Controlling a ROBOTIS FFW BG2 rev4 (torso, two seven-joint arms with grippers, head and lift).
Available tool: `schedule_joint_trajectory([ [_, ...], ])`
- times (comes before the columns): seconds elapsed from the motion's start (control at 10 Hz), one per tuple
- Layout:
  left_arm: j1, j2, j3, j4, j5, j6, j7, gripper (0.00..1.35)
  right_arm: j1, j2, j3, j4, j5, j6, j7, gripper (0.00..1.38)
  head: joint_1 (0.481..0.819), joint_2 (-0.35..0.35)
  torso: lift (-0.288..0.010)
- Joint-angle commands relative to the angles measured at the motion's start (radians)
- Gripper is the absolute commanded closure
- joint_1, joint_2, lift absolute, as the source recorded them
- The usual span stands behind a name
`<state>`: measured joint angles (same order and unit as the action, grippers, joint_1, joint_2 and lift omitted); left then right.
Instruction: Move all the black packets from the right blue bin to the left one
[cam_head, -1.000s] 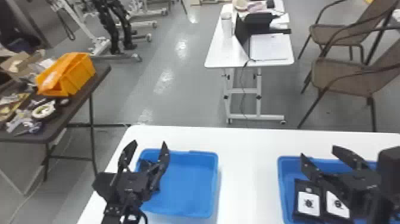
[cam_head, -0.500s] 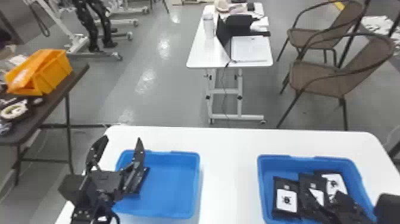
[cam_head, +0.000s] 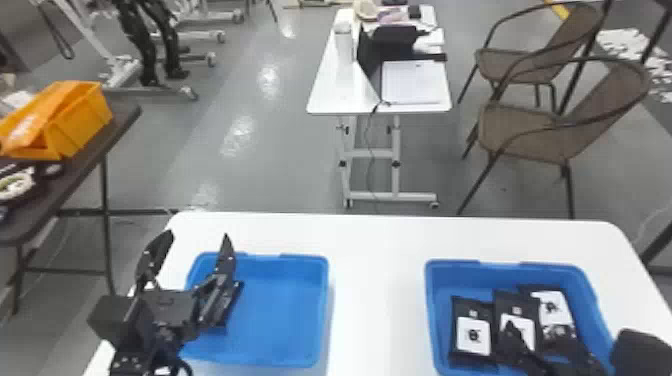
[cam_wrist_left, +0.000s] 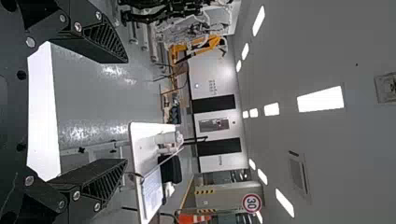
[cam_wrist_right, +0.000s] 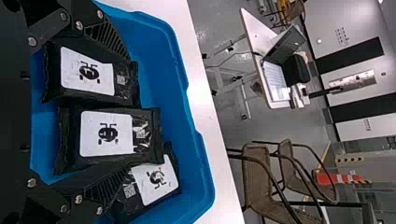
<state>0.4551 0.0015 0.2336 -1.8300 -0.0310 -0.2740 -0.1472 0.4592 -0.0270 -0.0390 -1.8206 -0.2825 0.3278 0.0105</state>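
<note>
The left gripper (cam_head: 197, 236) is held empty at the left blue bin (cam_head: 325, 305), its two fingers spread wide and angled upward; a dark object (cam_head: 220, 312), partly hidden behind one finger, is contained in the bin. Over the right blue bin (cam_head: 431, 310), the right gripper (cam_head: 531, 328) is also parted wide, with nothing clasped, its fingers seen in front of the cargo. Three black packets (cam_wrist_right: 108, 136) are gathered there side by side, the outermost one (cam_wrist_right: 156, 179) set askew and partly covered by its neighbor. Each is wrapped in glossy, crinkled film with crimped ends, and is marked by a white label (cam_wrist_right: 87, 71) printed with a black, bug-like figure; small square codes are carried beside the labels. Both bins are supported by a white table (cam_head: 375, 280). Beyond, a laptop (cam_wrist_right: 286, 46) is propped open on a second white table (cam_head: 325, 95), near two brown chairs (cam_head: 530, 132). At the far end of the room, a round, red-rimmed sign (cam_wrist_left: 252, 203) is displayed.
</note>
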Motion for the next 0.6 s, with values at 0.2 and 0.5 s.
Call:
schedule_joint_trajectory([
  [0.2,-0.009,-0.004,-0.011,0.002,-0.001,0.009,0.000,0.29,-0.113,-0.064,0.099,0.089,-0.034,0.045,-0.080,0.26,0.695,0.130,0.000],
  [0.5,-0.012,-0.004,-0.014,0.003,0.002,0.016,0.000,0.29,-0.154,-0.088,0.145,0.153,-0.109,0.077,-0.136,0.26,0.695,0.150,0.000],
])
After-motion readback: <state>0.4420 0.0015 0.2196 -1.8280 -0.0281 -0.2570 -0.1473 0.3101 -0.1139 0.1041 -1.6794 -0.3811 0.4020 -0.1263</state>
